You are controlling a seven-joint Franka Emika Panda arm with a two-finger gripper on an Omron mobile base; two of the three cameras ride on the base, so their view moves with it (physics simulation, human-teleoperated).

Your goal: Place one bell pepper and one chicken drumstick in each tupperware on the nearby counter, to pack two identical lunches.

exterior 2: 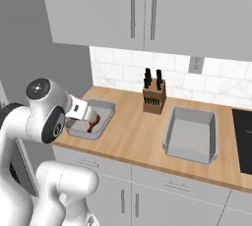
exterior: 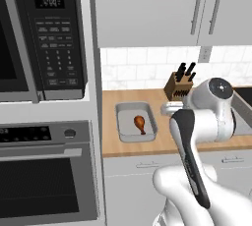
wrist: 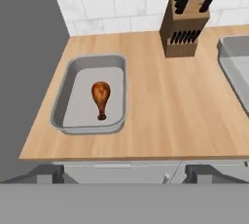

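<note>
One chicken drumstick (wrist: pixel 100 96) (exterior: pixel 140 123) lies alone in the left tupperware (wrist: pixel 87 129) (exterior: pixel 138 137) at the left end of the counter (wrist: pixel 165 106) (exterior 2: pixel 133 131). Further right on the same wooden counter stands the second tupperware (exterior 2: pixel 189 154) (wrist: pixel 236 67), with nothing in it in the right base view. My gripper (wrist: pixel 125 174) hangs open above and in front of the left tupperware, its fingertips (wrist: pixel 46 173) spread wide with nothing between them. The bell pepper is out of view.
A knife block (wrist: pixel 182 33) (exterior 2: pixel 153 97) stands against the tiled wall between the two tubs. The black stovetop (exterior 2: pixel 243 141) begins right of the second tub. A microwave (exterior: pixel 44 33) and a wall oven (exterior: pixel 44 176) fill the column left of the counter. Upper cabinets hang overhead.
</note>
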